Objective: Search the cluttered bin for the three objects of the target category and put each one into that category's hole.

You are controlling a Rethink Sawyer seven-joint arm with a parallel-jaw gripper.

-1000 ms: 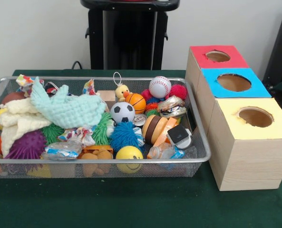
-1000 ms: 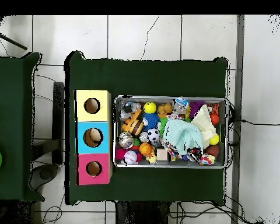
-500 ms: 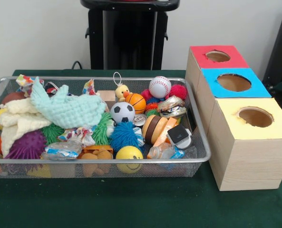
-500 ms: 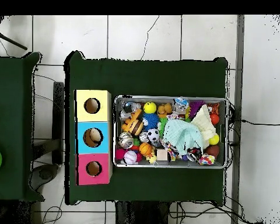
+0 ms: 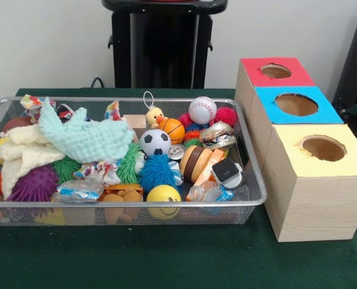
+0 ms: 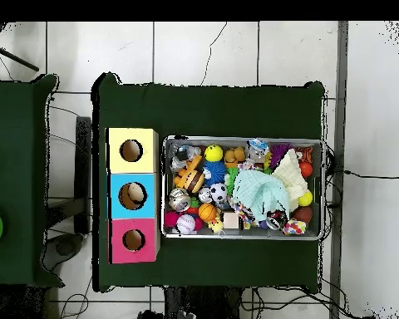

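One wire-mesh bin (image 5: 250, 180) held several smooth balls, spiky balls and cloths; three round-holed wooden boxes (image 5: 313, 180) stood beside it. Gripper unseen.

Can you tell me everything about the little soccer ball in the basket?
The soccer ball is small, round and white with black patches, smooth and a bit shiny. It sits on top of the pile in the wire basket, near the middle. The orange basketball is just behind it, the fuzzy blue spiky ball is in front, and the mint green cloth lies beside it. From above it shows beside that cloth too. Nothing is holding it.
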